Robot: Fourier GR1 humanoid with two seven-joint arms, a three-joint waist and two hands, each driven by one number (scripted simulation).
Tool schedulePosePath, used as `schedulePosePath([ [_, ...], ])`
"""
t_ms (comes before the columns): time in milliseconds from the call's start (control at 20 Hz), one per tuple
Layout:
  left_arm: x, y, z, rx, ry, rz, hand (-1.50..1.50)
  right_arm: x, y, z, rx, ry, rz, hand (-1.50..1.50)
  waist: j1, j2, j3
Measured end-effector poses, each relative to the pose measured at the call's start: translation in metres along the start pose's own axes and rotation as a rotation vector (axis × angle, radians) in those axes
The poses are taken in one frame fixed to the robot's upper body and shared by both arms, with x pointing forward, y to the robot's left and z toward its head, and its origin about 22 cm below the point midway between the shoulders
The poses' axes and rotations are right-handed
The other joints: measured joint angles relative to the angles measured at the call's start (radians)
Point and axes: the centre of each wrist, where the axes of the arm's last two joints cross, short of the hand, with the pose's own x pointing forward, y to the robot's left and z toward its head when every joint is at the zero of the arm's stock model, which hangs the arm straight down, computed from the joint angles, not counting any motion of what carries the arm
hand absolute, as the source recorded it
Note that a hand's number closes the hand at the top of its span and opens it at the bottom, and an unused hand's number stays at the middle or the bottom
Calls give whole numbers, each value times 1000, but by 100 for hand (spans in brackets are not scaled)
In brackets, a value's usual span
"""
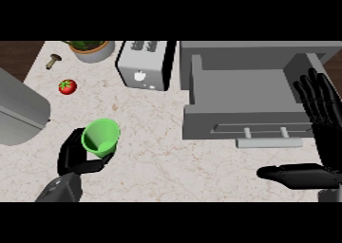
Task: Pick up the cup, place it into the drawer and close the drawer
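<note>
Our left hand (pixel 77 159) curls its fingers around the green cup (pixel 101 137), holding it tilted above the marble counter (pixel 166 161). Our right hand (pixel 321 118) stands with fingers straight beside the open grey drawer (pixel 244 95). Behind sit a toaster (pixel 142 64), tomato (pixel 67 86), mushroom (pixel 53 60) and potted plant (pixel 91 49).

A pale marbled table (pixel 153 161) is carrying a tomato (pixel 67 86), a mushroom (pixel 53 60), a potted plant (pixel 92 50), a toaster (pixel 142 66) and an open grey drawer (pixel 247 102).
</note>
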Motion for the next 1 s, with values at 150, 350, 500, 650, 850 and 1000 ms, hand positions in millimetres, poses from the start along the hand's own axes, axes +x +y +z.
schedulePosePath([
  [150,0,-4,-1,-14,-15,18,150,3,-3,-2,-4,2,6,-150,1,-1,0],
  [350,7,-2,-12,-18,-63,13,150,-2,-4,-4,-4,9,16,-150,4,-1,0],
  [500,13,5,-17,-2,-84,7,150,-5,-4,-3,-8,0,14,-150,1,0,0],
  [650,20,7,-26,4,-117,9,150,-2,0,-3,-4,1,15,-150,-1,1,0],
  [850,29,1,-42,-29,-169,19,150,-3,-6,-3,-6,10,16,-150,1,-1,0],
  [1000,37,-16,-62,-80,-217,30,150,0,-10,-4,-14,13,17,-150,4,-3,1],
])
